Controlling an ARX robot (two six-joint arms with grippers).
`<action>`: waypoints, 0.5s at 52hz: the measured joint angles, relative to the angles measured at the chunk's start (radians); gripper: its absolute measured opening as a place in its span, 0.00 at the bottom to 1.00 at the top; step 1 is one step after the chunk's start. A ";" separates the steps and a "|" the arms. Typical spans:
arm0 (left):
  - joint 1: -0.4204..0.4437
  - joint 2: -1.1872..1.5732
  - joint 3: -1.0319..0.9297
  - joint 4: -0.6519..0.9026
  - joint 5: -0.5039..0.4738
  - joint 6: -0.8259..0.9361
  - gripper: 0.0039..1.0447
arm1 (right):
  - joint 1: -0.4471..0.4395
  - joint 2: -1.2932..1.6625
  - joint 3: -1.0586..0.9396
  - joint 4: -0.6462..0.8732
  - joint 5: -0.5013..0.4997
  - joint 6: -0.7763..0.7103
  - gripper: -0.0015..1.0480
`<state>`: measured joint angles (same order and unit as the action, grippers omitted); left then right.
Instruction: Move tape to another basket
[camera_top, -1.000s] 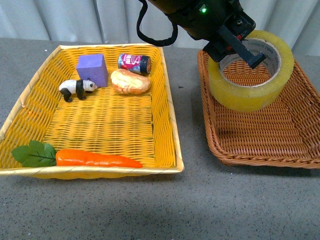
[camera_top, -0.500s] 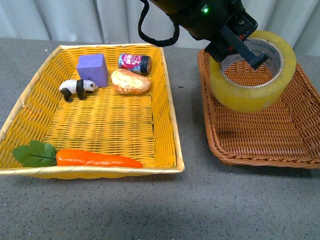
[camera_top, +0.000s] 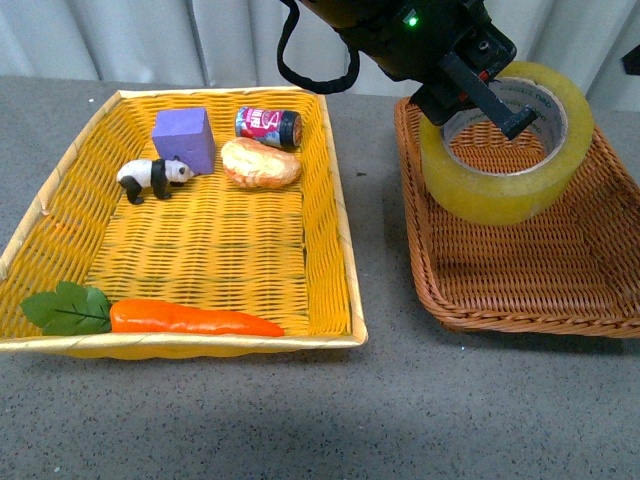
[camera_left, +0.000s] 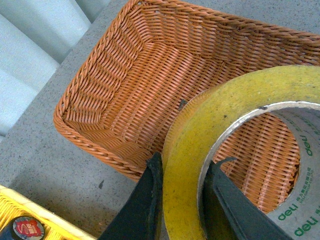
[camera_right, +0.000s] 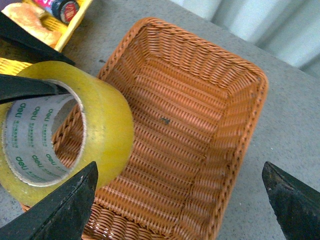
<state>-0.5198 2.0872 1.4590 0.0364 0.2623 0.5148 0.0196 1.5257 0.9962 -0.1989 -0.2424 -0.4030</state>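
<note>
On a grey tabletop (camera_top: 380, 400), a yellow basket (camera_top: 345, 250) at left holds 5 items: a toy carrot (camera_top: 190, 318) along the near edge, a panda figure (camera_top: 152, 177), a purple block (camera_top: 185, 138), a bread roll (camera_top: 260, 163) and a small can (camera_top: 268, 127) on its side. To its right, the left gripper (camera_top: 470, 100) clamps the wall of the tape (camera_top: 505, 185), 1 finger inside the core and 1 outside, holding the tilted roll over the far part of the brown basket. The right gripper (camera_right: 178, 170) hangs above the same brown basket, jaws spread wide and gripping nothing.
</note>
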 joint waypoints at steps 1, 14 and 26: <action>0.000 0.000 0.000 0.000 0.000 0.000 0.16 | 0.010 0.013 0.013 -0.010 0.000 -0.007 0.91; 0.001 0.000 0.000 0.000 0.000 0.000 0.15 | 0.085 0.158 0.105 -0.083 0.035 -0.049 0.91; 0.006 0.000 0.000 0.000 -0.020 -0.021 0.15 | 0.098 0.238 0.162 -0.096 0.027 -0.047 0.91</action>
<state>-0.5140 2.0872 1.4590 0.0360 0.2424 0.4942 0.1177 1.7634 1.1580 -0.2951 -0.2157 -0.4500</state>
